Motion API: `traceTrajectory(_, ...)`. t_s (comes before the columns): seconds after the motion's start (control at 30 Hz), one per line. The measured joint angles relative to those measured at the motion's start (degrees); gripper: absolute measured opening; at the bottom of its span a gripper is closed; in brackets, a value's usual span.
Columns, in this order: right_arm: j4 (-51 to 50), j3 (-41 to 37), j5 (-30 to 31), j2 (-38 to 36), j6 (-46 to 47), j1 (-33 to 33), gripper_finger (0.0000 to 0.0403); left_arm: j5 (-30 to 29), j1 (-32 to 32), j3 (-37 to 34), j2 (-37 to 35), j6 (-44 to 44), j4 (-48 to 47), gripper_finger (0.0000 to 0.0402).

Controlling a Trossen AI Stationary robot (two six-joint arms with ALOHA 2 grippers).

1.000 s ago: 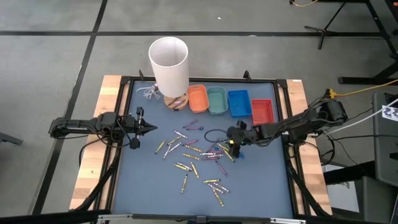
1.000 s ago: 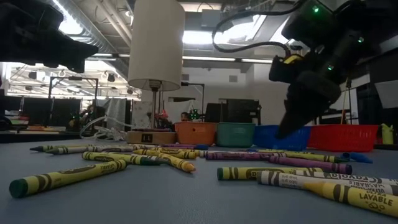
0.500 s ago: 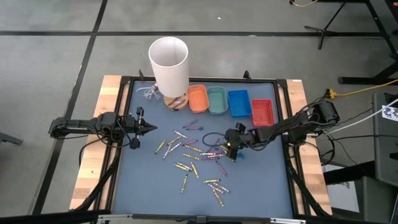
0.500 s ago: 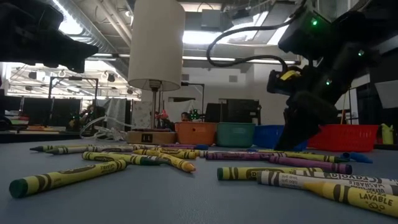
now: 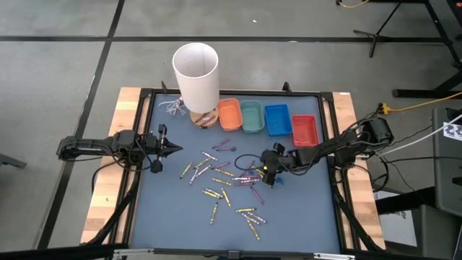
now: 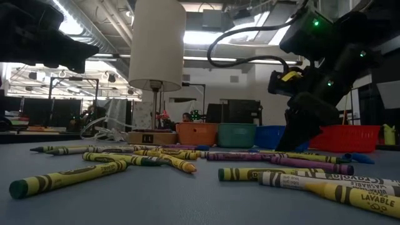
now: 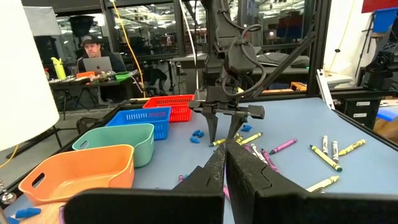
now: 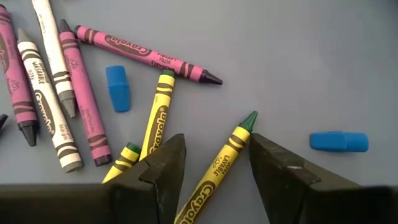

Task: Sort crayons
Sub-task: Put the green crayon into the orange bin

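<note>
Several crayons (image 5: 224,180), yellow, purple and pale, lie scattered flat on the blue table mat. My right gripper (image 8: 214,167) is open and slants down over the right side of the scatter (image 5: 267,172). Its two fingers stand on either side of one yellow crayon (image 8: 221,163) with a dark green tip; I see no touch. A second yellow crayon (image 8: 155,121) and a purple one (image 8: 146,55) lie close by. My left gripper (image 5: 173,150) is shut and waits level at the table's left edge, clear of the crayons.
Four small trays stand in a row at the far side: orange (image 5: 229,114), green (image 5: 252,116), blue (image 5: 276,119), red (image 5: 304,128). A white lamp shade (image 5: 196,72) stands far left on a wooden base. Small blue bits (image 8: 116,88) lie among the crayons.
My right gripper has come down onto the crayon scatter, still open, and then stopped with its fingertips close to the mat. The crayons have not moved.
</note>
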Motion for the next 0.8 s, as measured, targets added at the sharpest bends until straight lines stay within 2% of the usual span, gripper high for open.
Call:
traceTrajectory(0.13,0.0,0.0,-0.1,0.0,0.0,0.0,0.0157,0.0,0.0,0.0,0.0,0.0,0.0,0.0)
traceTrajectory(0.5,0.0,0.0,-0.1,0.1,0.0,0.0,0.0047,0.0,0.0,0.0,0.0,0.0,0.0,0.0)
traceTrajectory(0.67,0.0,0.0,-0.1,0.0,0.0,0.0,0.0019,0.0,0.0,0.0,0.0,0.0,0.0,0.0)
traceTrajectory(0.8,0.0,0.0,-0.8,0.0,0.0,0.0,0.0014,0.0,0.0,0.0,0.0,0.0,0.0,0.0)
